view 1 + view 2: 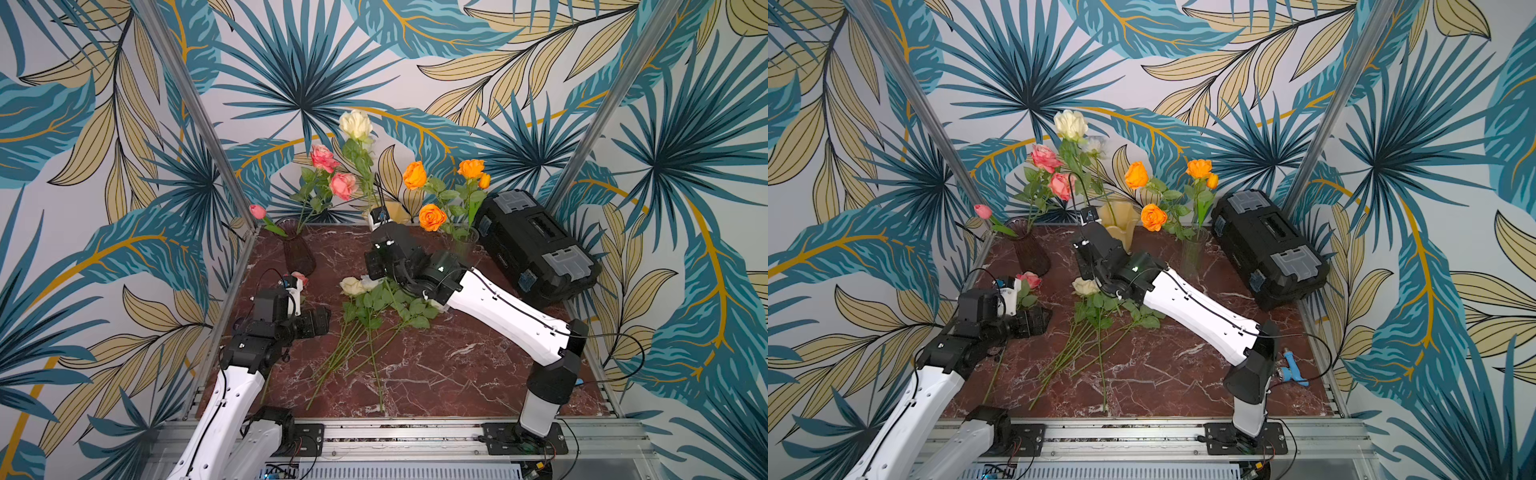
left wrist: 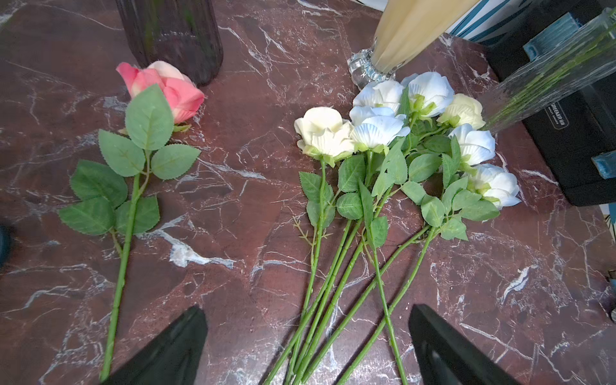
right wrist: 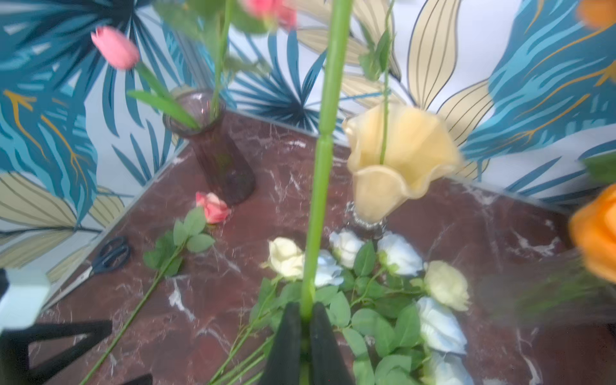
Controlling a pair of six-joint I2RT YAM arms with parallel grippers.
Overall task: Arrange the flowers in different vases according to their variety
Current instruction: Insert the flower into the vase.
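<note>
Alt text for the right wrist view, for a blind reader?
The right gripper is shut on an upright green stem near the cream-yellow vase. White roses and one pink rose lie on the marble table; the purple vase holds a pink tulip.

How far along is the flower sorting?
Done: pink flowers stand in the purple vase, orange roses in the clear cylinder. In hand: the right gripper grips a cream rose by the stem, upright near the cream vase. Remaining: one pink rose and the white roses lie on the table; the left gripper is open.
</note>
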